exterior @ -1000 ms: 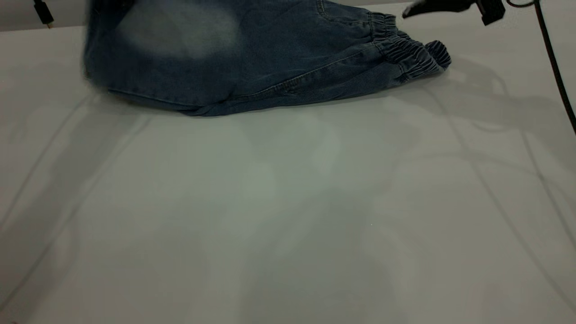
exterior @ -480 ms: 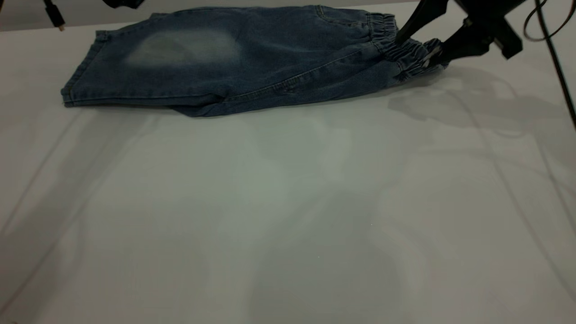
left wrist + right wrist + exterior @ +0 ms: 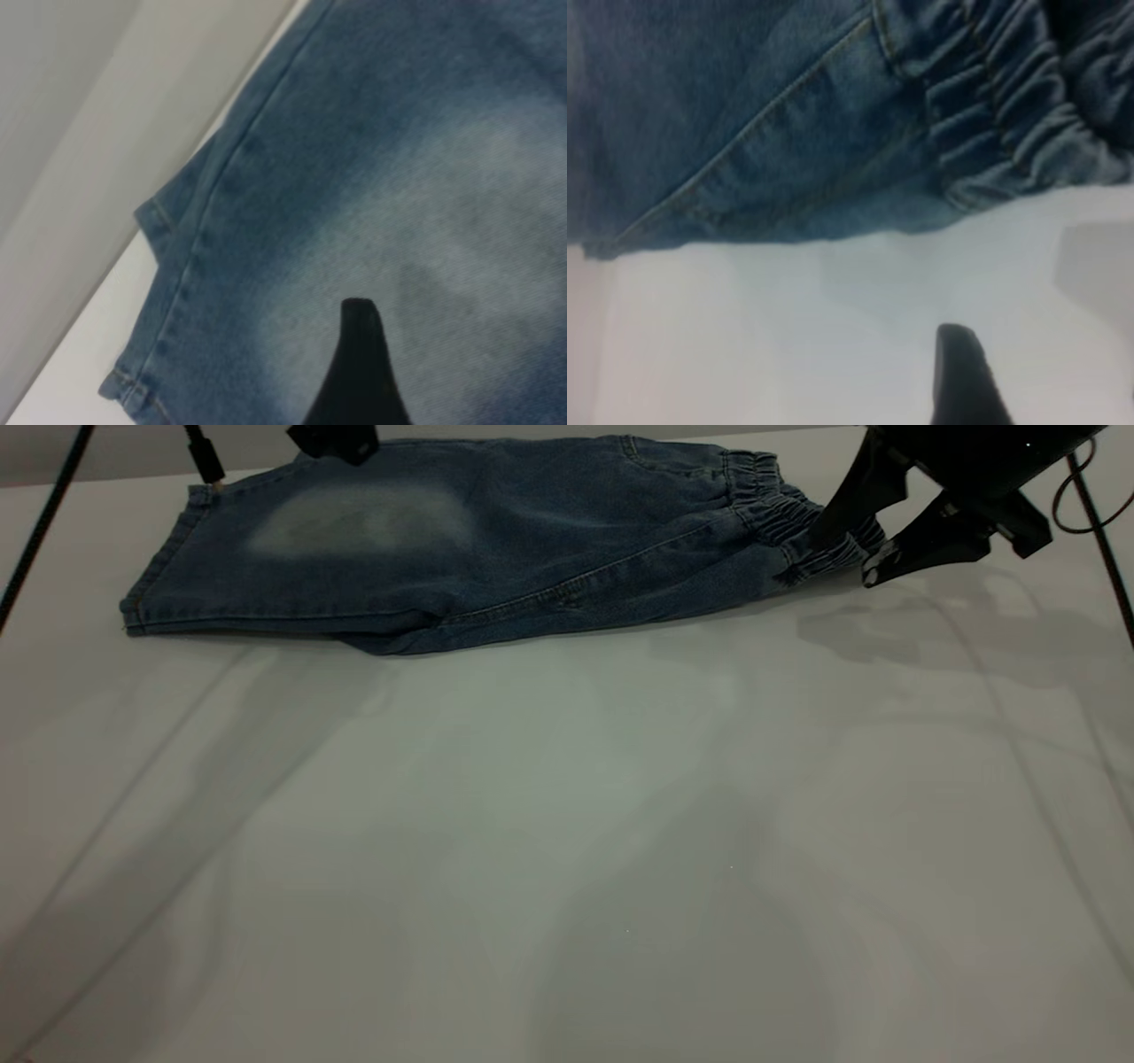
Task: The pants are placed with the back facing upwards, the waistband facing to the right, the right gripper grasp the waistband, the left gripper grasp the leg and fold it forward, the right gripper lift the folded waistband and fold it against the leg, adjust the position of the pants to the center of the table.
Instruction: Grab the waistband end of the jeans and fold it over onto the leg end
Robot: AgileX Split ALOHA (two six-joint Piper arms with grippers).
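Far edge of the white tabletop (image 3: 567,824): folded blue denim pants (image 3: 461,540) lie flat, long axis running left to right, well back from the table's middle. Leg hems at the left end, with the doubled hem corner (image 3: 146,221) showing stitched seams in the left wrist view. A pale faded patch (image 3: 363,518) marks the upper layer near the leg end. A thin black cable (image 3: 40,527) slants across the far left corner.

Left gripper (image 3: 332,440): only a dark block at the top edge, above the far side of the leg portion. Left wrist view shows a single black fingertip (image 3: 359,363) over the faded denim; cannot tell if the fingers are spread or closed, or whether they touch the cloth.

Midway along, a diagonal stitched seam (image 3: 585,584) runs toward the gathered end.

Right end: elastic ruched waistband (image 3: 788,522), bunched in folds. Right gripper (image 3: 842,558) sits at this end, its two black fingers (image 3: 850,500) spread apart. One finger rests against the waistband folds, the other is just off the fabric, low over bare table. Nothing clamped between them.
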